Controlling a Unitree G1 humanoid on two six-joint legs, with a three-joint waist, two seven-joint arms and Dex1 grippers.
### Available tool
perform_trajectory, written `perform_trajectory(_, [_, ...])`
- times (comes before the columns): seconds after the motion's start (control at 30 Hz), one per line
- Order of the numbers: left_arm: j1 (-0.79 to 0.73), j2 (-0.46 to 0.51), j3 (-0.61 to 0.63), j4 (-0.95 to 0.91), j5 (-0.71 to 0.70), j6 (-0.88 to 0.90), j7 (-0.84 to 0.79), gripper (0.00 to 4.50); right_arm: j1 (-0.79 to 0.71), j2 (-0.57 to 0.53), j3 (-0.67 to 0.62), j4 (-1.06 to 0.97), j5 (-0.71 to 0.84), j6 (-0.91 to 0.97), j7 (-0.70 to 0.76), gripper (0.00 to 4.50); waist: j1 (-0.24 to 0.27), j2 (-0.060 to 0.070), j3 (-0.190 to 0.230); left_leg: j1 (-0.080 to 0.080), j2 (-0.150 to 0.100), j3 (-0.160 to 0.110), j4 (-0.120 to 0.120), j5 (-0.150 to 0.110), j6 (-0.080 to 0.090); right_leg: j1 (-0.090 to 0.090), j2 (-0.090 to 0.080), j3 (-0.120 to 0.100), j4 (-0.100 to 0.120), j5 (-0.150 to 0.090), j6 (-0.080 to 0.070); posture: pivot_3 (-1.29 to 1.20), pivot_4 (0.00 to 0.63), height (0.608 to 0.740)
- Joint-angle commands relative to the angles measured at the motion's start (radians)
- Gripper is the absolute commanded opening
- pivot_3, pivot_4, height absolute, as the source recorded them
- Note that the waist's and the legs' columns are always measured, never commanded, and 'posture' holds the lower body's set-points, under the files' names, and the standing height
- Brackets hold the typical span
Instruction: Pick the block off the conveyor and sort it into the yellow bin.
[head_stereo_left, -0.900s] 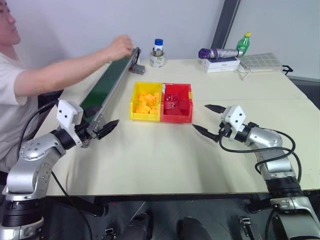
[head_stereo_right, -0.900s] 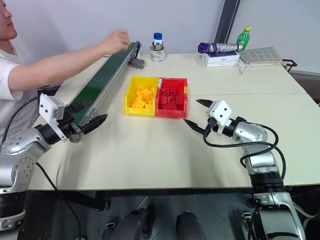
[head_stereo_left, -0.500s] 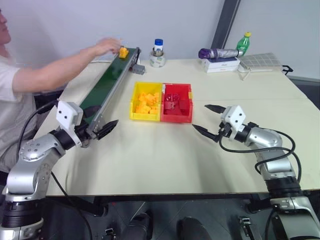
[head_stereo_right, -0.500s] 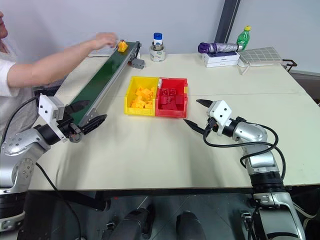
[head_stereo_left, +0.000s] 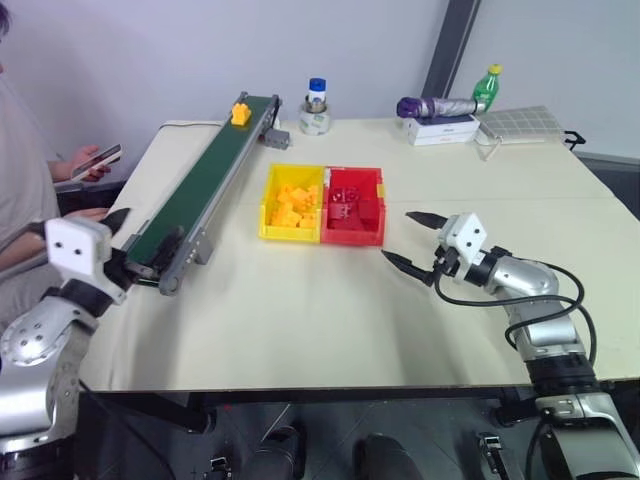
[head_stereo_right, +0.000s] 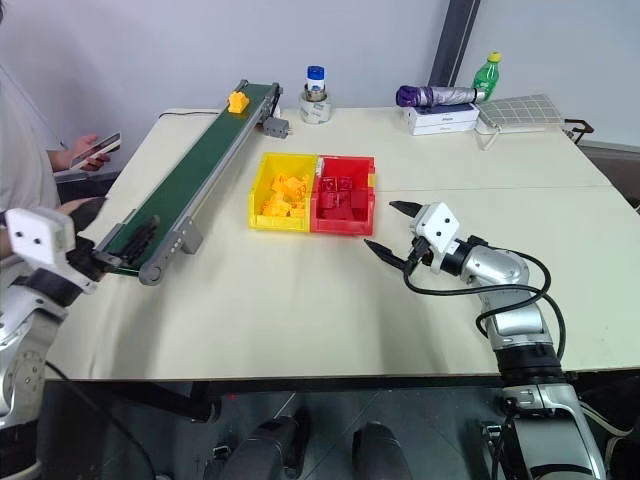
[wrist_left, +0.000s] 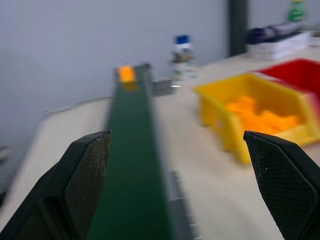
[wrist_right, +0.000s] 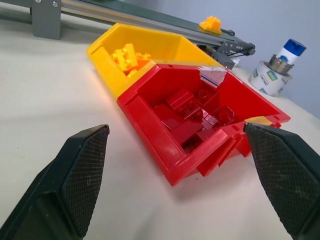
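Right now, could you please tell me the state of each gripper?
Left gripper: open, holding nothing, at the near end of the conveyor.
Right gripper: open, holding nothing, near the red bin.

head stereo overlooking table, wrist close-ups

orange block, dark green conveyor, yellow bin

Left wrist view is blurring the conveyor and the block. Person is sitting cut off at frame edge; phone screen is reading too small.
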Motion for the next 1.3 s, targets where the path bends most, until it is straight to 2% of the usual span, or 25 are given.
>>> perform_trajectory(0.03, [0.080, -0.058, 0.051, -0.041, 0.026, -0.071, 0.051, 4.45, -0.033, 0.005, -0.009, -0.001, 0.006, -0.025, 0.002, 4.50, 0.000, 0.000, 0.000, 0.000, 0.000, 0.000, 0.000, 0.000, 0.000, 0.000, 0.000, 0.000, 0.000, 0.000, 0.000, 0.00, 0.150, 0.740])
perform_trajectory(0.13, [0.121, -0.085, 0.073, -0.027, 0.036, -0.118, 0.065, 4.45, -0.038, 0.007, -0.008, 0.005, 0.007, -0.028, 0.005, 4.50, 0.000, 0.000, 0.000, 0.000, 0.000, 0.000, 0.000, 0.000, 0.000, 0.000, 0.000, 0.000, 0.000, 0.000, 0.000, 0.00, 0.150, 0.740])
perform_trajectory(0.33, [0.128, -0.072, 0.066, 0.001, 0.009, -0.117, 0.039, 4.45, -0.046, 0.008, -0.005, 0.015, 0.005, -0.031, 0.009, 4.50, 0.003, 0.000, 0.000, 0.000, 0.000, 0.000, 0.000, 0.000, 0.000, 0.001, 0.000, 0.000, 0.000, 0.000, 0.000, 0.00, 0.150, 0.740])
perform_trajectory(1.3, [0.079, -0.053, 0.042, 0.073, -0.003, -0.088, 0.042, 4.45, -0.040, 0.002, -0.003, 0.004, 0.008, -0.032, 0.017, 4.50, 0.000, 0.000, 0.000, 0.000, 0.000, 0.000, 0.000, 0.000, 0.000, 0.000, 0.000, 0.000, 0.000, 0.000, 0.000, 0.00, 0.150, 0.740])
